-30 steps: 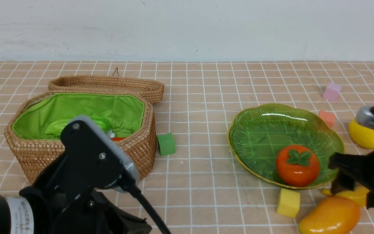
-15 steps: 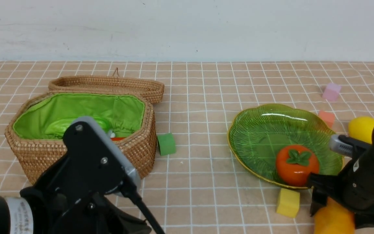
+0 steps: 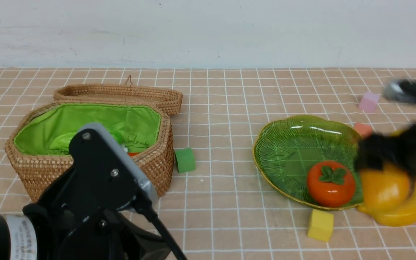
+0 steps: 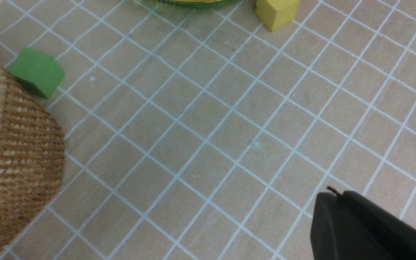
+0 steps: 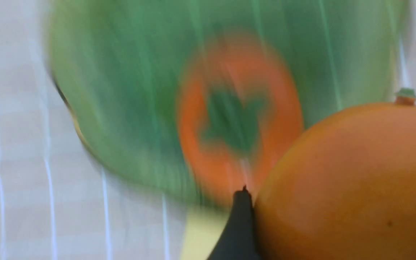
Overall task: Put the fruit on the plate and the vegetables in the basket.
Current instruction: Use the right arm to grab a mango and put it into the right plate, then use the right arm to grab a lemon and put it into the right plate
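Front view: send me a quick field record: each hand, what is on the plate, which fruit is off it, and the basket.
right hand: holding the mango, at the plate's right edge; motion-blurred
left hand: shut, holding nothing
plate: persimmon only
fruit off plate: mango in the grip; banana lying outside the right rim
basket: open, contents mostly hidden
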### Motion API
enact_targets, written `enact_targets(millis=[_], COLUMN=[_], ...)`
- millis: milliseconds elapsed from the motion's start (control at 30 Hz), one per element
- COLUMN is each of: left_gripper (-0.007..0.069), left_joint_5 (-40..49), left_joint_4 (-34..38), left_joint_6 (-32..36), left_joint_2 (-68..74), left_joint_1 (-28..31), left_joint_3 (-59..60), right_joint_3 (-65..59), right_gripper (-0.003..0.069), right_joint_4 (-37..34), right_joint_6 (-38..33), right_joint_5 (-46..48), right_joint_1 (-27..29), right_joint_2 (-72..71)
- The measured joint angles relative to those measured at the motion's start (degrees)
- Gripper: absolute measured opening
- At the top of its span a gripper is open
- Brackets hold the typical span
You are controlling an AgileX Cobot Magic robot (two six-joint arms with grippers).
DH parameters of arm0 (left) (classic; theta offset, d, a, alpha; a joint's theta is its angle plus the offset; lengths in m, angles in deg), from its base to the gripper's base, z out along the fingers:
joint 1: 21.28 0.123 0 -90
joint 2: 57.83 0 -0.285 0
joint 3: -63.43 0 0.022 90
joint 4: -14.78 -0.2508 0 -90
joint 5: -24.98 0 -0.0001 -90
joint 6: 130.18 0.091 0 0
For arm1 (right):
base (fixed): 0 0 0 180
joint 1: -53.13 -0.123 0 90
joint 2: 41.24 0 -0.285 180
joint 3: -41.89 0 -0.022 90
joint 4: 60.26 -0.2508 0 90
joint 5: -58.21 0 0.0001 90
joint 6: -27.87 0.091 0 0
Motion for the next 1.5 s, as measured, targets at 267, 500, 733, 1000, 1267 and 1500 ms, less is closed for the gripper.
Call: enact_targets(millis=[267,500,733,1000,1267,1500], left_gripper=[-0.0013,-0.0013,-0.0013,-0.0013,-0.0013,-0.0013], left_joint_5=[0.05,0.05,0.05,0.05,0.10,0.10], left_joint_4=[-1.35,-1.55,-1.55,-1.78,-1.78,-1.78], left_joint_6=[0.06,0.06,0.13,0.44,0.44,0.44], left_joint_2=[0.00,0.00,0.00,0.05,0.05,0.05], left_joint_1=[0.00,0.00,0.00,0.00,0.00,0.00], left_joint_3=[0.00,0.00,0.00,0.00,0.00,0.00], right_joint_3=[15.00,17.99,18.73,19.20,24.42,27.92], right_gripper=[0.0617,0.0683,0.0608,0.0576,0.0627,0.0618], right_joint_4=[3.57,3.31,3.34,3.92,-14.23,-22.96], right_joint_6=[-4.95,-5.09,-4.98,-10.61,-29.09,-38.88], right_joint_5=[-6.01,-3.66,4.54,1.65,-2.09,-6.39], right_joint_1=[3.09,3.16,4.32,19.87,23.93,23.93], right_joint_2=[18.97,21.20,15.59,18.78,31.47,36.25])
